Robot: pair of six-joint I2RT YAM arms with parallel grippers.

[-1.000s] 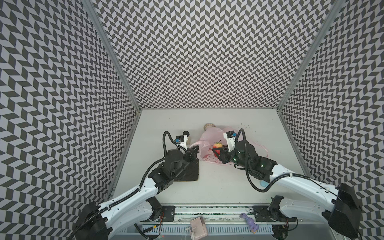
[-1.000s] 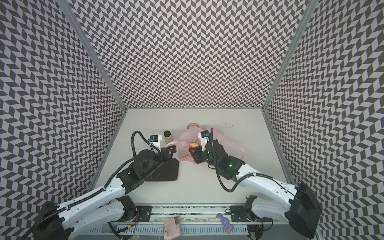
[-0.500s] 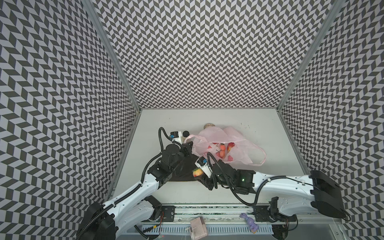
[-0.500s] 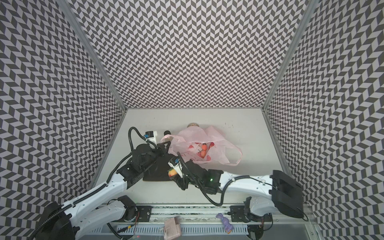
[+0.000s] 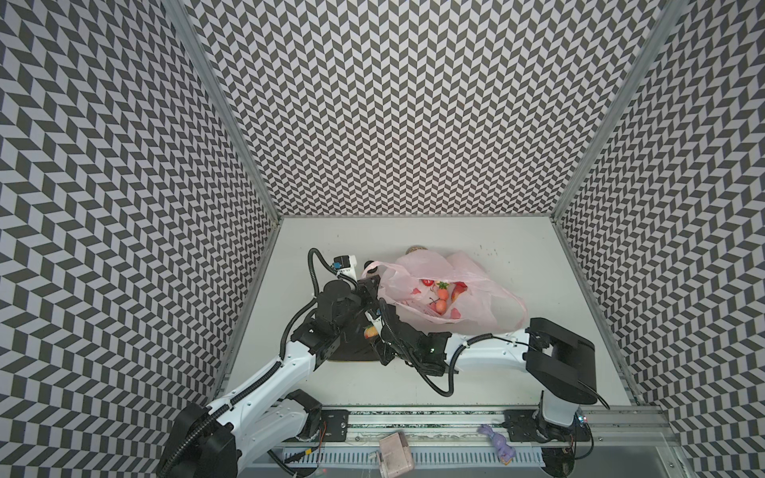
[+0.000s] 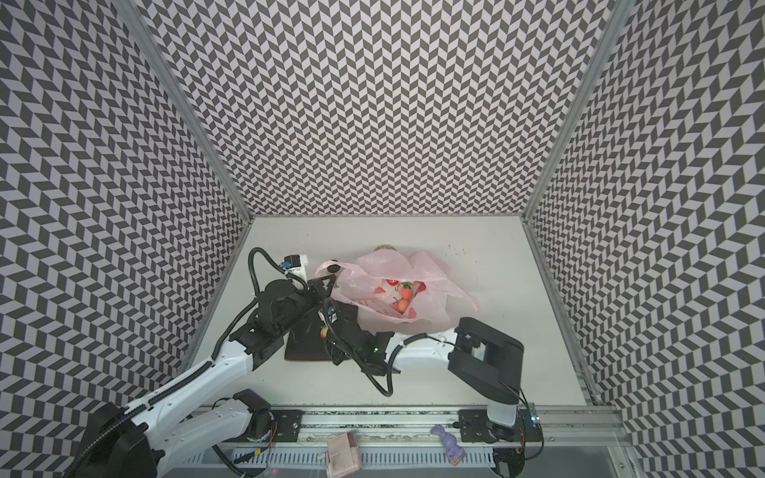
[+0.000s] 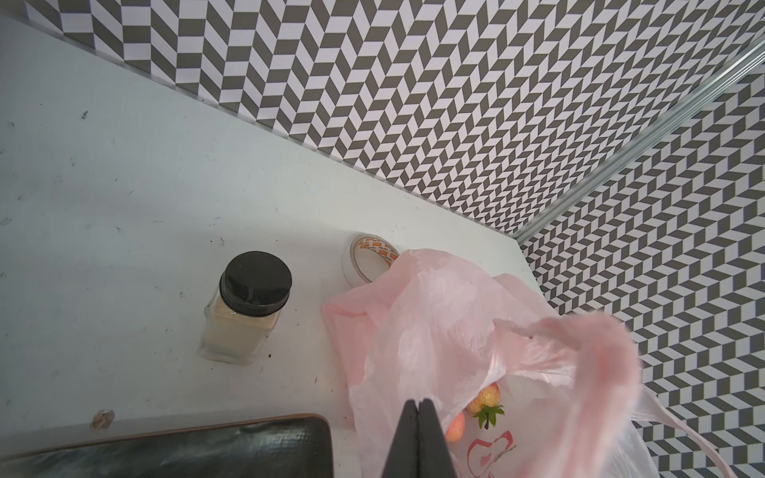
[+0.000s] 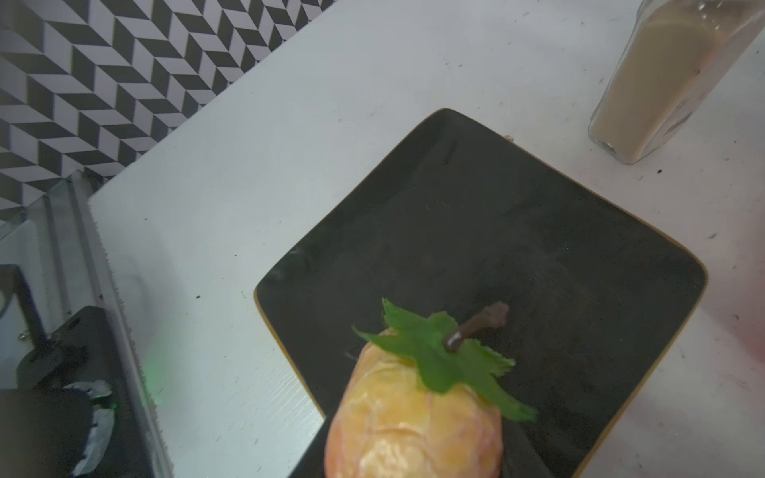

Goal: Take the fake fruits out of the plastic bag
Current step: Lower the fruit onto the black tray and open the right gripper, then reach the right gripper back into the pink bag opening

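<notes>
left pincer [image 7: 418, 407], pressed together, pinches the bag [image 5: 476, 298] by its rim and holds the mouth up off the counter [image 5: 372, 389]. several fruits [image 5: 441, 299] lie inside the bag. right pincer [image 5: 371, 333] grips a yellowish strawberry [image 8: 414, 426] just above the black tray [image 8: 538, 248], beside the bag.

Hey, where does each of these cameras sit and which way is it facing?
Top views: high over the front, looking down at the table; left arm, right arm and plastic bag show.
Left wrist: on the left arm, facing past the shut left claw, which pinches the bag, toward the jar.
Right wrist: on the right arm, facing down at the black tray; the yellowish strawberry in the right claw fills the foreground.
Shared: both wrist views show tray and jar.
</notes>
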